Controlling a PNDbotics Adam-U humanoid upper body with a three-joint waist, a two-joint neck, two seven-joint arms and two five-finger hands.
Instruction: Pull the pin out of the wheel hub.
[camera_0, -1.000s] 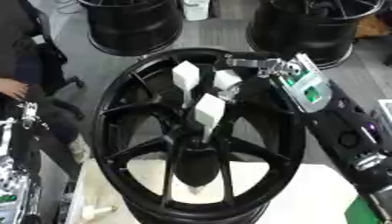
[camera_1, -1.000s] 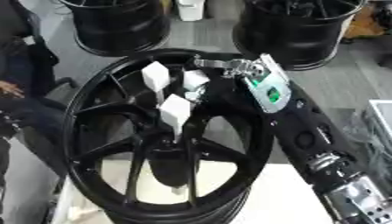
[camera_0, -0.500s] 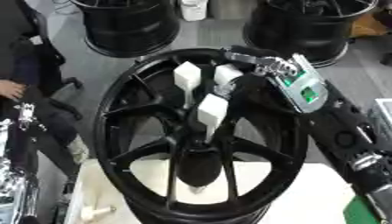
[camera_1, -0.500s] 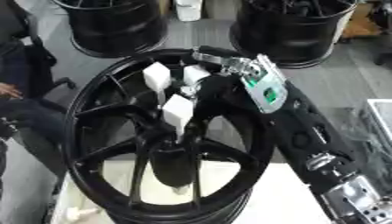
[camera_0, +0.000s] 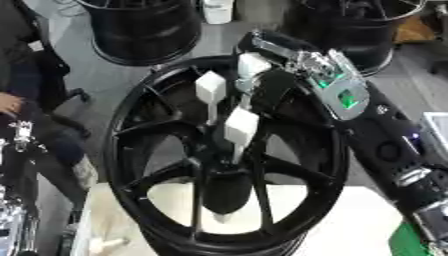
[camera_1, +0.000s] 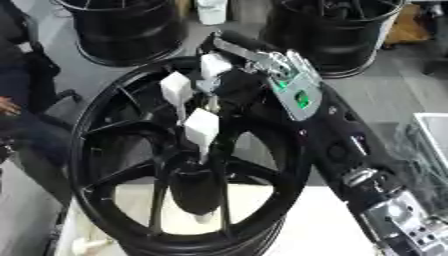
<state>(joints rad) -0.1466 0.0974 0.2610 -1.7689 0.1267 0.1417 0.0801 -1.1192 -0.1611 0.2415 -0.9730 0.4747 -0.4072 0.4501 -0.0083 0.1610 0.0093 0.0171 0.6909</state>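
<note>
Right hand (camera_0: 278, 75) reaches in from the four o'clock side of the left eye view and sits over the wheel's rim at about one o'clock. Its black fingers curl round the topmost pin (camera_0: 253, 64), a white blocky head on a thin stem, so it reads as clasping that pin. The wheel hub (camera_0: 226, 172) is glossy black with thin spokes, lying flat on a pale table (camera_0: 114, 210). Two more white pins stand nearer the centre: one (camera_0: 210, 87) at eleven o'clock of the hub, another (camera_0: 241, 127) just above it. The main risk, as a judgement, is a sideways pull: with the stem lifted out of its seat, a tilted draw could still catch a spoke or drag the wheel across the table. The neighbouring pins stand near enough that the knuckles could knock them. The left hand shows at the left edge of the left eye view.

Seen from the right eye view, the same hand (camera_1: 243, 65) lies at twelve to one o'clock over the wheel (camera_1: 188, 185), and the held pin (camera_1: 215, 65) shows its white head poking out on the nine o'clock side of the fingers. How much of the head is covered cannot be told, so a slip off the smooth white block is possible if the hold is only at its edge. The pins look rigid and light, with square-cut heads.
</note>
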